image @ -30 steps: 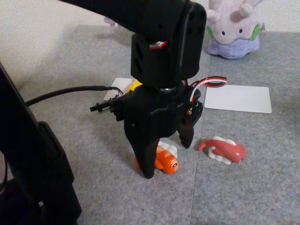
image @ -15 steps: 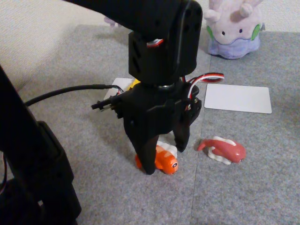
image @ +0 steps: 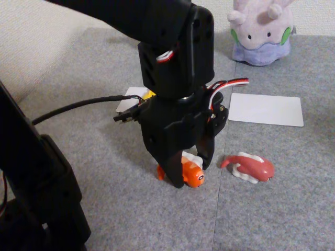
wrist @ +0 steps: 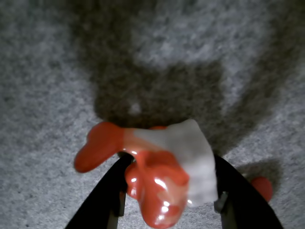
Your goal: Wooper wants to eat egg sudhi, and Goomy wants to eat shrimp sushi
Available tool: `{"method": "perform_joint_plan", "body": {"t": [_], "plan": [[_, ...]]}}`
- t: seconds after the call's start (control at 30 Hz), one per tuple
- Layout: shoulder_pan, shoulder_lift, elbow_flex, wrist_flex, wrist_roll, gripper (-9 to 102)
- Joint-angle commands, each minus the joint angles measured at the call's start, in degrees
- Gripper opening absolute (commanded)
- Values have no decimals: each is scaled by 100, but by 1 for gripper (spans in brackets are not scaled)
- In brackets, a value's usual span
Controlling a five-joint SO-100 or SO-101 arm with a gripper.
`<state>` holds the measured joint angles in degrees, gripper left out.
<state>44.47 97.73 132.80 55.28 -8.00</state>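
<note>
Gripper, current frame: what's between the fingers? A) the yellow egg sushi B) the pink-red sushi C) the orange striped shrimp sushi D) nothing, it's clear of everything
C: in the fixed view the gripper straddles the shrimp sushi on the carpet, and the wrist view shows the same orange toy between the black fingers, while the pink-red sushi lies apart to its right.

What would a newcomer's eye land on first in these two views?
The black gripper in the middle of the fixed view, its fingers on either side of the orange shrimp sushi on the grey carpet. Next, the lilac Goomy at the top right, with a white card before it.
</note>
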Motion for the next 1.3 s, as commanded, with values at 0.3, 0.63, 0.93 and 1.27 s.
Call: {"method": "perform_joint_plan", "body": {"t": [0.3, 0.63, 0.93, 1.27], "plan": [[-18, -9, 79, 88, 466, 7], [-396, 1521, 70, 1037, 1986, 7], [-1116, 2312, -114, 949, 3823, 7], [-1011, 1099, -2461, 1477, 5001, 7]]}}
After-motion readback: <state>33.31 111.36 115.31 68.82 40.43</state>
